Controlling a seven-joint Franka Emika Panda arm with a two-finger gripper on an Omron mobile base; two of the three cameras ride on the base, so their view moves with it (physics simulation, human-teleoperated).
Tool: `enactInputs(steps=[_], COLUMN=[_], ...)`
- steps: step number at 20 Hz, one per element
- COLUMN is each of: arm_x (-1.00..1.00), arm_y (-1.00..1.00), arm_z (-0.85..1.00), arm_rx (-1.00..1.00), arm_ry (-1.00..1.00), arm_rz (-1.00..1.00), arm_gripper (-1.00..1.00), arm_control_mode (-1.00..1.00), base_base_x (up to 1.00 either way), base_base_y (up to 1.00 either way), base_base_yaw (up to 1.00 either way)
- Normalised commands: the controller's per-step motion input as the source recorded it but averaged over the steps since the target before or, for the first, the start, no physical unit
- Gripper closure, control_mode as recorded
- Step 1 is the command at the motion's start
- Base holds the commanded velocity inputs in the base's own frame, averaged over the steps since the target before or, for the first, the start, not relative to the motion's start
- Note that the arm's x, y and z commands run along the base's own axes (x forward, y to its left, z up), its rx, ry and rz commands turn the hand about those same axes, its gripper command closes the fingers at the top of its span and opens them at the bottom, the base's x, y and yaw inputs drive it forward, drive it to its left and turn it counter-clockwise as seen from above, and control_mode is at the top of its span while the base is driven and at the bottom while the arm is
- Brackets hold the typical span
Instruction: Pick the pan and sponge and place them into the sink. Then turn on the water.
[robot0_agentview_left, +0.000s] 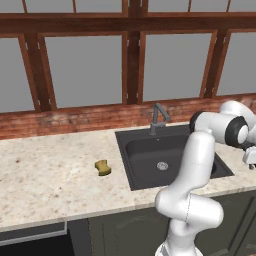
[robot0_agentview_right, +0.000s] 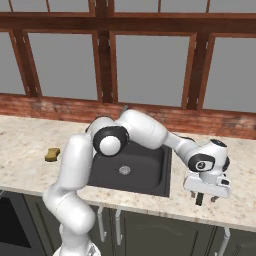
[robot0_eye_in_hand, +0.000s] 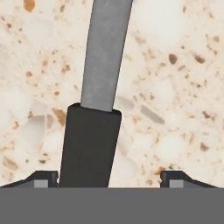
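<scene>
The pan's long handle runs up the hand view: a black grip (robot0_eye_in_hand: 89, 148) at the bottom, then a thin grey stem (robot0_eye_in_hand: 105, 52). The pan's round body is out of view. My gripper (robot0_eye_in_hand: 109, 179) is open and low over the speckled counter, one fingertip on each side of the black grip, the left one closer to it. It hangs over the counter right of the sink (robot0_agentview_right: 150, 172), gripper (robot0_agentview_right: 206, 199). The mustard-yellow sponge (robot0_agentview_left: 103, 167) lies on the counter left of the sink (robot0_agentview_left: 131, 160). No water falls from the faucet (robot0_agentview_left: 159, 119).
A brick ledge (robot0_agentview_left: 65, 120) and wood-framed windows run behind the counter. The counter's front edge (robot0_agentview_right: 210, 212) is just below my hand. My arm (robot0_agentview_right: 145, 130) arches across the basin.
</scene>
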Motion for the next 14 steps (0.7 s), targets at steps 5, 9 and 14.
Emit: enactInputs(steps=[5,9,14], arm_x=[0.0,-0.04,-0.35], arm_y=[0.08,0.25,0.56], arm_z=[-0.04,0.13,0.56], arm_rx=[0.0,-0.02,-0.13], arm_ry=[0.0,0.0,-0.01], arm_rz=[0.0,0.05,0.08], arm_gripper=[1.0,1.0,1.0], arm_control_mode=[-1.0,-1.0,-1.0], base_base_x=[0.0,0.0,0.0], base_base_y=[0.0,0.0,0.0], base_base_yaw=[0.0,0.0,0.0])
